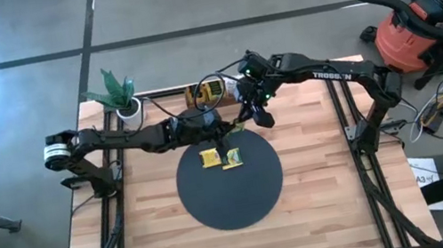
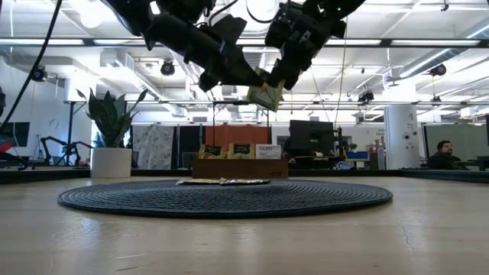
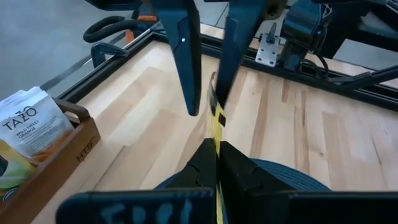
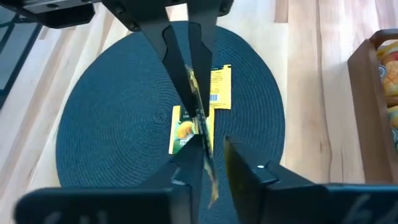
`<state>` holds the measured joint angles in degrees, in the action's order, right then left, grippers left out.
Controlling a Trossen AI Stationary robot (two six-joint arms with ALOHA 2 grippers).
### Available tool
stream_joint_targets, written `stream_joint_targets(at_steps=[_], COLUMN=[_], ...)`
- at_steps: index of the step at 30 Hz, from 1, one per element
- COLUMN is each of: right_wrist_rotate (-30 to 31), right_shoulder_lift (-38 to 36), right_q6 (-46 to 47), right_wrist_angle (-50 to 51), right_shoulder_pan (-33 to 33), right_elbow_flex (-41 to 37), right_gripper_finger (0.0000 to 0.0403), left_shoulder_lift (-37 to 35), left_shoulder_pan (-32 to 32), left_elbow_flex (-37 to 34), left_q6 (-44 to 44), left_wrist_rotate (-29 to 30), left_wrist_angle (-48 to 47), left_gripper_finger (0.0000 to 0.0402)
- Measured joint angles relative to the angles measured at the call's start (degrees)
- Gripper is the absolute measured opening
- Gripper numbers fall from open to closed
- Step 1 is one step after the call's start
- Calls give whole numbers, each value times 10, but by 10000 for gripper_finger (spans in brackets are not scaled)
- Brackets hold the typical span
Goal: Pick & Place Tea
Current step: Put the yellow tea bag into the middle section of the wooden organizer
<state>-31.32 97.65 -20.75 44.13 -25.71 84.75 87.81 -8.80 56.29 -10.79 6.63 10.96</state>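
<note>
The left hand (image 3: 216,163), pressed together, pinches a yellow tea packet (image 3: 217,118) edge-on, its long axis running straight out past the fingertips toward the right hand (image 3: 208,93). That hand's fingers stand either side of the packet's far end; whether they grip it I cannot tell. Below both, two more packets (image 1: 220,157) lie flat on the black mat (image 1: 234,201).

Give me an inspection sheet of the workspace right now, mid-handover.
Surface: wooden table, black round mat at centre.
Job's things: two yellow tea packets flat on the mat; a third packet held in the air above it.
Clutter: wooden tray with tea packets, potted plant.
Grippers: left gripper shut on the third packet; right gripper around the same packet, grip uncertain.
Cables: loose wires beside the table.
Surroundings: red shop vacuum; seated person far behind.
</note>
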Motion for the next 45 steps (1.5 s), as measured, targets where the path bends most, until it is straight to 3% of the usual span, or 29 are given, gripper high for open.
stream_joint_targets(at_steps=[6, 11, 15, 21, 26, 32, 45], right_wrist_rotate=[0, 3, 70, 104, 105, 106, 135], right_shoulder_lift=[0, 0, 0, 5, 37, 111, 277], right_q6=[-1, -1, -7, -16, -10, -26, -77], right_wrist_angle=[-1, -1, -6, -60, -77, -40, 58], right_shoulder_pan=[0, 0, 0, -15, -38, -57, -84], right_elbow_flex=[0, 0, 2, 3, 16, 89, 323], right_gripper_finger=[11, 9, 8, 8, 8, 8, 8], left_shoulder_lift=[0, 0, -3, -8, -24, -73, -220], left_shoulder_pan=[0, 0, 1, 3, 8, 13, 13], left_elbow_flex=[0, -2, -3, -4, -24, -62, -199], left_q6=[-21, -39, -89, -188, -234, -275, -366], left_wrist_rotate=[3, 18, 61, 84, 83, 105, 157], left_wrist_angle=[0, -11, -64, -154, -165, -153, -140], left_gripper_finger=[35, 73, 95, 105, 106, 106, 106])
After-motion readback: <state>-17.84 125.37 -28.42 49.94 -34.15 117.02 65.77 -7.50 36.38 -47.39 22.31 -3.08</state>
